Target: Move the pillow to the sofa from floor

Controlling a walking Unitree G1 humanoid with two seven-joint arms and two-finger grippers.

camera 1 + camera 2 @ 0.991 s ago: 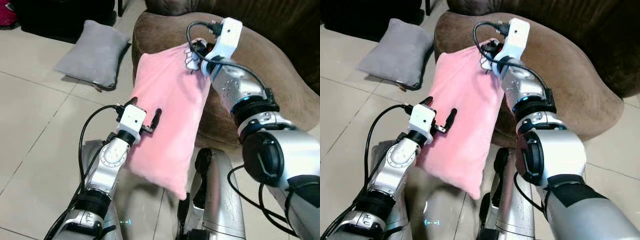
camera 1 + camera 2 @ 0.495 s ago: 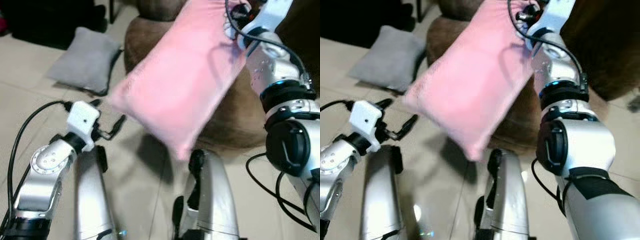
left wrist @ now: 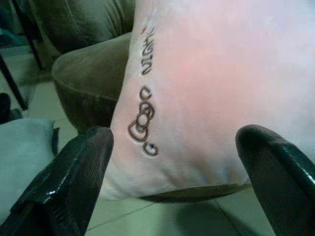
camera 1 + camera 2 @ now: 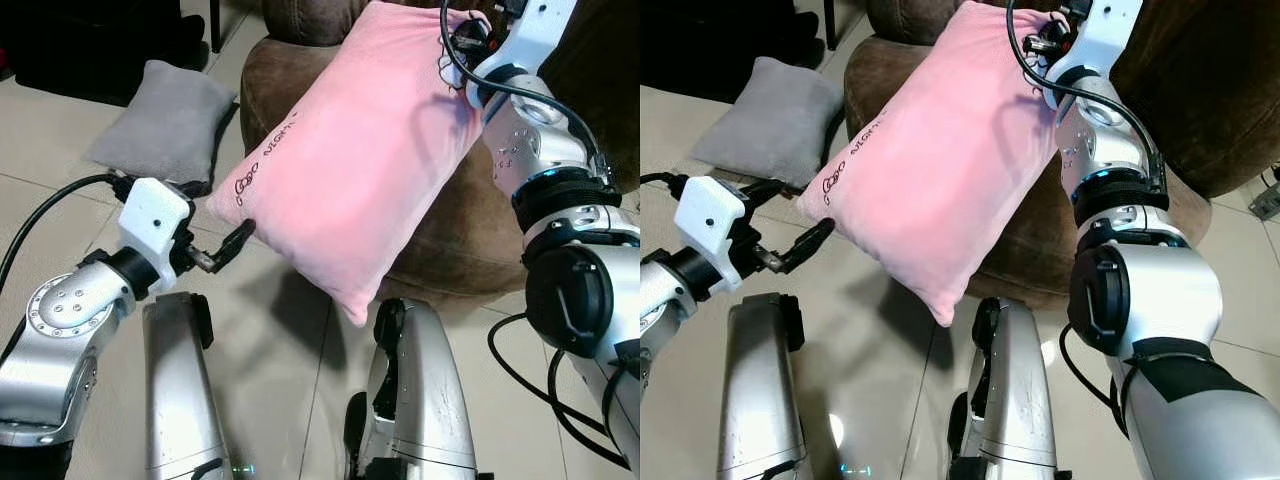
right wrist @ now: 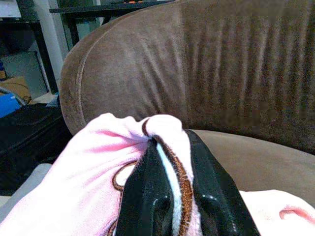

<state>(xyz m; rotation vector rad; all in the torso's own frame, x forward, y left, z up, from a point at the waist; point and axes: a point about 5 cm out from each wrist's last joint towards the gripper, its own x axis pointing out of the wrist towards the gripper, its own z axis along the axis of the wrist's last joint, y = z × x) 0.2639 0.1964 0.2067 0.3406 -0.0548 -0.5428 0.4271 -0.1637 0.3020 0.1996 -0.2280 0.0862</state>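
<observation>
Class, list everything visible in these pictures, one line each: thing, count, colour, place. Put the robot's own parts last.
Pillow: one, pink with dark lettering, held up in the air in front of the sofa arm.
Cushion: one, grey, lying on the floor left of the sofa.
Sofa: one, brown, ahead of the robot.
Floor: pale tiles, under everything.
Dark furniture: black, at the far left on the floor.
Right claw: one, black fingers, shut on the pillow's top corner.
Left claw: one, black fingers, open, beside the pillow's lower left corner.
Robot legs: two, silver, below.
</observation>
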